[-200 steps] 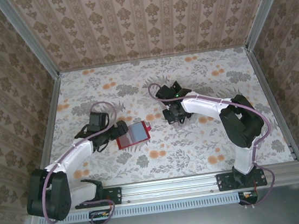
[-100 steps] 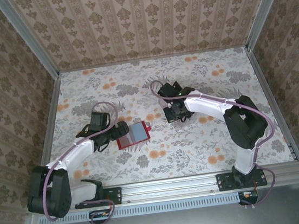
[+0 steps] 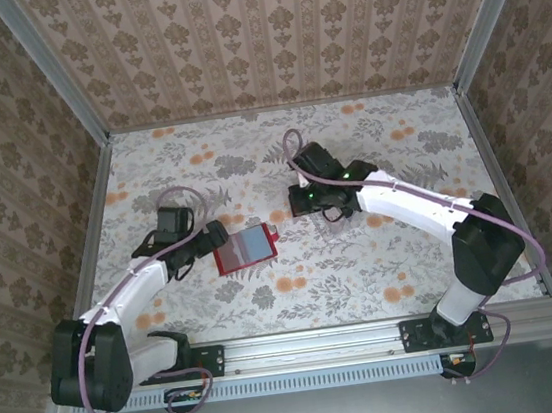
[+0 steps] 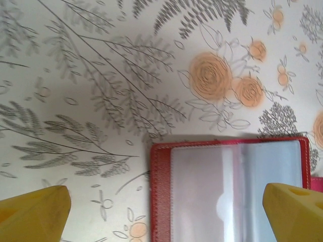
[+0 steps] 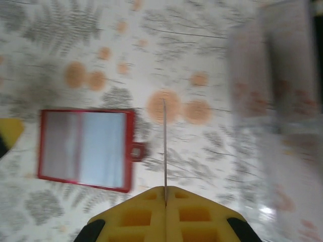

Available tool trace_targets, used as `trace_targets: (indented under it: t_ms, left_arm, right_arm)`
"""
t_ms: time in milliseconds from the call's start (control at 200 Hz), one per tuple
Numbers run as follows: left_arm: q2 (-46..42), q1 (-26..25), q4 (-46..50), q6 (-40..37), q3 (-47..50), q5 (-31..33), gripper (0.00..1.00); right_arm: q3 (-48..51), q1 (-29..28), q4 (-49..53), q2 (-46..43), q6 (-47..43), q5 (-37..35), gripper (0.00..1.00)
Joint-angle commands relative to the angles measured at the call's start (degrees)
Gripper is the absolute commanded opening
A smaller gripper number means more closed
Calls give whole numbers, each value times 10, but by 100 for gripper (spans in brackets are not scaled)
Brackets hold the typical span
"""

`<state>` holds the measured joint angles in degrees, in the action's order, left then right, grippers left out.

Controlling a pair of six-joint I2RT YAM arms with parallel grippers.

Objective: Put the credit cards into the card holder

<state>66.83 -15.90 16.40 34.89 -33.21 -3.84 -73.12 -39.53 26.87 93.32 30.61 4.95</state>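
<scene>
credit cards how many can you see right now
1: a credit card, edge-on in the right gripper, jaws shut, near the open card holder. Others may hide in its pockets.

In my left wrist view the picture's bottom edge cut off the lower part of the card holder point(image 4: 227, 191), while in my right wrist view the credit card point(image 5: 164, 146) showed edge-on as a thin line, its face unseen, and the clear tray point(image 5: 275, 75) at the right was smeared by blur.
</scene>
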Motion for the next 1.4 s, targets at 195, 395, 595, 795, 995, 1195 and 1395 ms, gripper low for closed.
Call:
trace_targets:
  t_ms: [195,395,595,795,995,1195,1395]
  left_arm:
    - [-20,20,36,-12,-17,10,100]
    - [-17,20,33,-12,-12,7,100]
    - [-9,19,27,-11,-10,-3,100]
    - [-1,19,25,-11,-11,-12,100]
    - [2,20,26,-12,-15,-18,100]
    - [16,16,27,-17,-23,-27,100]
    - [35,11,29,-26,-35,-35,100]
  right_arm:
    - [-5,-78,-178,111,103,89,0]
    - [-8,-91,-223,144,119,97,0]
    - [-5,-93,-250,171,124,98,0]
    - [6,-83,-265,194,122,87,0]
    - [67,-49,-293,188,134,71,0]
    - [122,-42,-305,168,149,61,0]
    - [169,-42,-315,155,174,50,0]
